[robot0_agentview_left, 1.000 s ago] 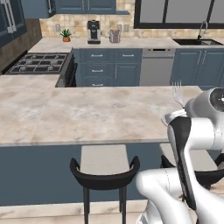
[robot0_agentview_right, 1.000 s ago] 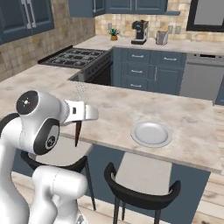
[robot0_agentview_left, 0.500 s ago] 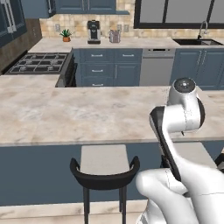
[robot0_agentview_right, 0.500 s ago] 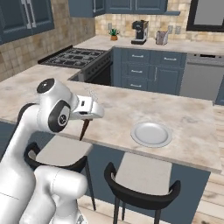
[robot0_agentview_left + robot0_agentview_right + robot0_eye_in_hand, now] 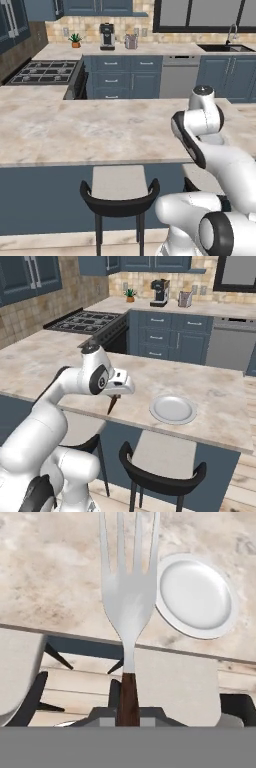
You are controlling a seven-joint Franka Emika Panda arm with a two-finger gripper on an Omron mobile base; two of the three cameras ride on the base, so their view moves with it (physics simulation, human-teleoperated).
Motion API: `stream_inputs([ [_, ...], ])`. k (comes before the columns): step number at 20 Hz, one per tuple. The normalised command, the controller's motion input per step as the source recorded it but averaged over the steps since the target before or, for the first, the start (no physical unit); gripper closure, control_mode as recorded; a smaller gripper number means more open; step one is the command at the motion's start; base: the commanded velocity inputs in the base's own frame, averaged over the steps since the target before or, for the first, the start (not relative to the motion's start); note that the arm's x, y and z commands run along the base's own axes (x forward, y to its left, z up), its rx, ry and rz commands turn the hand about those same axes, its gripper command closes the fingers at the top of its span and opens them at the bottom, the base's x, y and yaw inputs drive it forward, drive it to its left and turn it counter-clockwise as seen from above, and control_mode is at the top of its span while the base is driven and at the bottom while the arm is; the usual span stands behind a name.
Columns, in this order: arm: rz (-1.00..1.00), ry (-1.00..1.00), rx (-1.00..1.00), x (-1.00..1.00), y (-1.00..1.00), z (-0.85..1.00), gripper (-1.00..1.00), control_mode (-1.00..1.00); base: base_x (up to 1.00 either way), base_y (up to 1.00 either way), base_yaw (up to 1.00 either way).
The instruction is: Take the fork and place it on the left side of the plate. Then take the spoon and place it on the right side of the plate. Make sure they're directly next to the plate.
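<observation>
My gripper [image 5: 129, 714] is shut on the dark end of the fork [image 5: 128, 597]. Its four silvery tines point away from the hand, over the marble counter [image 5: 55, 587]. The round pale plate [image 5: 196, 595] lies just right of the tines in the hand view. In the right base view the gripper [image 5: 116, 397] hangs over the counter's near edge, left of the plate [image 5: 173, 408], and the fork's dark handle [image 5: 112, 404] juts below it. The spoon is out of view. In the left base view my own arm [image 5: 200, 125] covers the hand.
Two dark-backed stools [image 5: 161, 476] [image 5: 120, 192] stand under the counter overhang below the hand. Across the aisle are a stove [image 5: 45, 72], a coffee machine [image 5: 106, 36] and a sink [image 5: 222, 48]. Bare marble [image 5: 75, 130] stretches left of the arm.
The arm has swung forward and the hand has carried the fork toward the plate. The fork, which stood tines-up in the hand, is still held there.
</observation>
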Motion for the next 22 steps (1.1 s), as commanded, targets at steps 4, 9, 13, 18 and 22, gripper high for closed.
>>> stream_inputs([
  [4, 0.01, 0.03, 0.07, 0.52, -0.33, -0.54, 1.00, -1.00, 0.00, 0.00, 0.00],
  [9, 0.00, -0.01, 0.01, 0.36, -0.06, -0.52, 1.00, -1.00, 0.00, 0.00, 0.00],
  [13, 0.00, -0.08, 0.00, 0.23, 0.00, -0.49, 1.00, -1.00, 0.00, 0.00, 0.00],
  [18, -0.06, -0.06, 0.00, 0.28, 0.00, -0.42, 1.00, -1.00, 0.00, 0.00, 0.00],
  [22, -0.11, 0.00, 0.00, 0.54, 0.00, -0.26, 1.00, -1.00, 0.00, 0.00, 0.00],
])
